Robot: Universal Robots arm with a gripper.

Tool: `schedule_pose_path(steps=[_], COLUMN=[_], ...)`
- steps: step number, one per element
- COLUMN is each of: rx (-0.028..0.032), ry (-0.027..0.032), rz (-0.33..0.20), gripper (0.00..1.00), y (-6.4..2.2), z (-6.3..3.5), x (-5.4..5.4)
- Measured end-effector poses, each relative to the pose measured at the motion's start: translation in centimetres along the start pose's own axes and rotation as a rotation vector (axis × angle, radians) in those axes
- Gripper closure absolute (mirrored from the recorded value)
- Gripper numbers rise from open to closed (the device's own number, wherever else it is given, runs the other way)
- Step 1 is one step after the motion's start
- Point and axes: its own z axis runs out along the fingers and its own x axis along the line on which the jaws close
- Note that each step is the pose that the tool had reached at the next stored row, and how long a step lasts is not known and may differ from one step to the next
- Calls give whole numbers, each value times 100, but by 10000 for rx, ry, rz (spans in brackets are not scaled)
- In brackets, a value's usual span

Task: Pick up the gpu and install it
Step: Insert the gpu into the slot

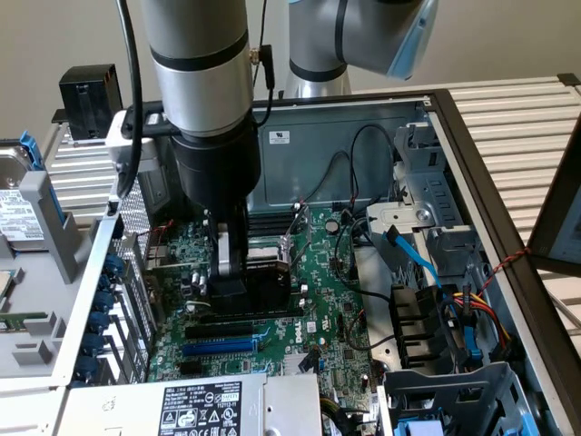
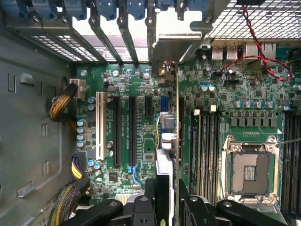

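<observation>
Inside the open computer case, my gripper is shut on the gpu, a short card with a black shroud, held upright on its edge. The card's lower edge sits just above or in a long black slot of the green motherboard; I cannot tell if it is seated. In the wrist view the gpu shows edge-on between my black fingers, and its silver bracket reaches the case's rear slot openings. My gripper stands beside the memory slots.
A blue slot and the power supply lie in front of the card. Cables and a drive cage crowd the exterior view's right. A hard drive lies outside the case. A CPU socket sits on the board.
</observation>
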Motion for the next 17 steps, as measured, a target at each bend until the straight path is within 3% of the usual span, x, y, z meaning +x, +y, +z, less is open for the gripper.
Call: schedule_pose_path(steps=[4, 11, 17], rx=[4, 15, 14], ry=[1, 1, -4], rz=[0, 0, 1], gripper=[72, 72, 72], y=[29, 64, 85], z=[12, 134, 148], x=[-3, -5, -11])
